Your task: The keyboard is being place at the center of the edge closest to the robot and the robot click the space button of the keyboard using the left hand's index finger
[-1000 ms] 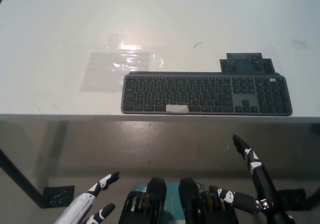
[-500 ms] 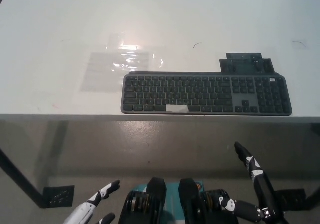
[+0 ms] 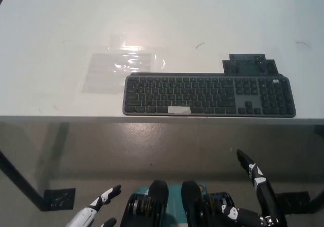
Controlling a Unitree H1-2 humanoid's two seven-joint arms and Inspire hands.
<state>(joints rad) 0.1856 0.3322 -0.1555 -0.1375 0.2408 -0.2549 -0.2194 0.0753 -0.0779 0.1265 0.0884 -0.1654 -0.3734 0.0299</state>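
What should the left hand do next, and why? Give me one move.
Probably move the left hand forward toward the pale-marked space bar. The hand is in front of the table edge at lower left, well short of the keyboard, which lies along the near edge. The right hand rests at the right.
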